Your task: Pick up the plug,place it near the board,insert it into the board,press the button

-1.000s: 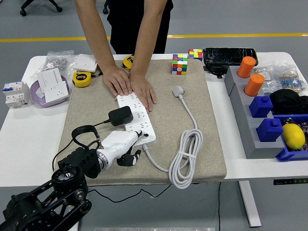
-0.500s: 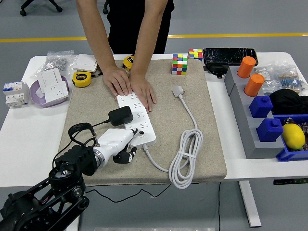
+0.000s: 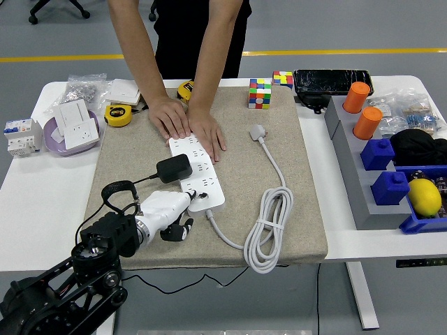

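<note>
A white power strip (image 3: 198,172) lies on the tan mat (image 3: 279,139). A black plug (image 3: 174,168) sits in the strip's left side, with its black cord looping toward my left arm. My left hand (image 3: 180,218), white with black fingers, rests at the strip's near end. Its fingers are curled under and hold nothing, and one fingertip (image 3: 191,198) touches the near end of the strip by the button. A person across the table presses both hands (image 3: 188,122) flat on the strip's far end. The right arm is out of sight.
The strip's own white cable (image 3: 267,234) lies coiled on the mat's right, ending in a white plug (image 3: 259,131). Two puzzle cubes (image 3: 260,93), tape measures (image 3: 119,114), a purple bowl (image 3: 50,132) with sockets, and grey and blue bins (image 3: 363,174) ring the mat.
My left hand drew slightly back and left, fingers curling further under. The person's hands and the black plug stayed put.
</note>
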